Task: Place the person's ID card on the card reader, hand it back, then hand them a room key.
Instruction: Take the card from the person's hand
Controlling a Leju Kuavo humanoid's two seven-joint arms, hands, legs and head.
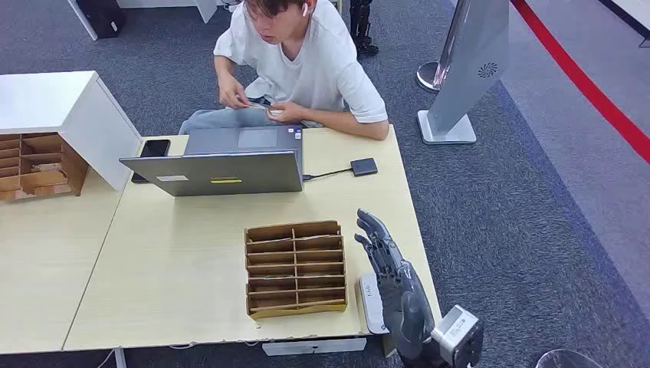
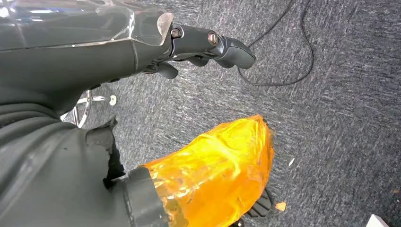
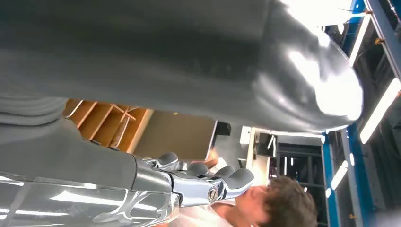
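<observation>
A seated person [image 1: 303, 65] in a white T-shirt holds a small pale object [image 1: 274, 113], possibly the ID card, between both hands at the far edge of a light wooden table [image 1: 176, 276]; it is too small to identify for certain. A small dark square device [image 1: 364, 166], perhaps the card reader, lies on the table near the person's elbow, joined by a thin cable to an open grey laptop [image 1: 222, 161]. A yellow sticker sits on the laptop lid; its text is unreadable. A black phone [image 1: 153, 149] lies beside the laptop.

Nearer the robot stands a brown wooden tray [image 1: 295, 268] split into narrow slots. Just beside it, at the table's near right edge, is a white box [image 1: 369, 303] with tiny unreadable print. The right hand [image 1: 391, 268] is raised over that edge, fingers straight and apart, holding nothing.

The right wrist view adds the tray's slots, the laptop's back and the person's hair beyond the extended fingers [image 3: 227, 179]. The left wrist view shows the left hand [image 2: 208, 47] over grey carpet [image 2: 340, 94], fingers open with nothing in them, and a thin black cable [image 2: 293, 71] on the floor.
</observation>
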